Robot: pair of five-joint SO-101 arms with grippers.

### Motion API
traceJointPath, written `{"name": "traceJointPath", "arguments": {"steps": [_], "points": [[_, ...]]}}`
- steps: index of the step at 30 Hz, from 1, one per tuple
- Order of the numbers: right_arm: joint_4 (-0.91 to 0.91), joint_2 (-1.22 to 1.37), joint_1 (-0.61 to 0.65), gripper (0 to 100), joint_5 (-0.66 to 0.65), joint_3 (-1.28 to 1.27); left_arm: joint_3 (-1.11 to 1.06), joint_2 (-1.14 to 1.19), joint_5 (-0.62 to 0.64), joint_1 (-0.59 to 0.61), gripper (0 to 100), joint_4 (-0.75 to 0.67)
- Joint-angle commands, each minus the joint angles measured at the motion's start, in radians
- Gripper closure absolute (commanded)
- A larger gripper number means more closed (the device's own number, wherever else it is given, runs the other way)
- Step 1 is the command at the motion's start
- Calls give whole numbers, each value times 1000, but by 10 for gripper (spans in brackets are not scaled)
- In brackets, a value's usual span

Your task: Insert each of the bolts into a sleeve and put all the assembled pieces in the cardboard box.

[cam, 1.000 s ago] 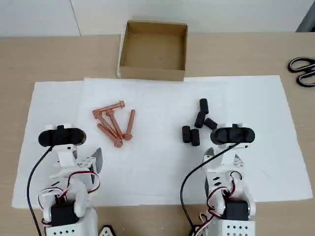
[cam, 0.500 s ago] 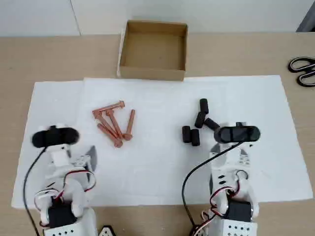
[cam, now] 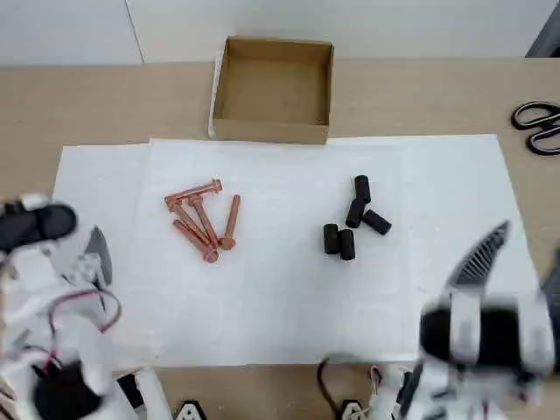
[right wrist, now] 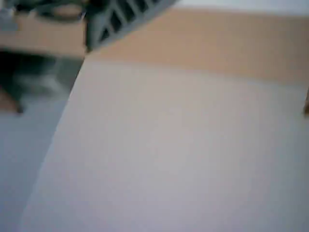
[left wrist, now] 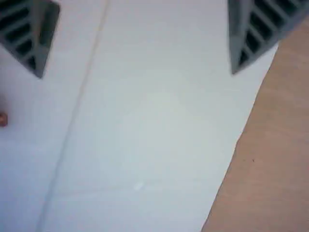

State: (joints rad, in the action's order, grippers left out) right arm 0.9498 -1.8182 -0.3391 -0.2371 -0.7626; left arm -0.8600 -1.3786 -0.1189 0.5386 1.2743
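The high camera looks steeply down over the table, arms at the near edge, box at the far side. Each wrist camera sits close above the white paper, tilted towards its border with bare wood, ground the high view also covers.

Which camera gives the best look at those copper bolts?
The high view: the bolts lie in a loose pile on the white paper, all in plain sight. The left wrist view catches just one copper tip at its edge. The right wrist view looks at paper and table instead.
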Motion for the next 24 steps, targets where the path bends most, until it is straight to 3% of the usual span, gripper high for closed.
{"name": "traceJointPath", "arguments": {"steps": [1,5,9,12,18,24], "points": [[-105,68,-10,808,-5,147,325,322,6,2,761,103],[-128,292,-10,808,28,253,568,621,38,-8,761,270],[31,627,-5,808,100,419,653,810,38,-72,761,341],[237,908,70,808,112,540,651,856,38,-135,761,350],[664,1455,288,808,-20,661,650,864,38,-233,761,345],[723,1784,341,808,-17,690,647,865,38,-247,761,344]]}}
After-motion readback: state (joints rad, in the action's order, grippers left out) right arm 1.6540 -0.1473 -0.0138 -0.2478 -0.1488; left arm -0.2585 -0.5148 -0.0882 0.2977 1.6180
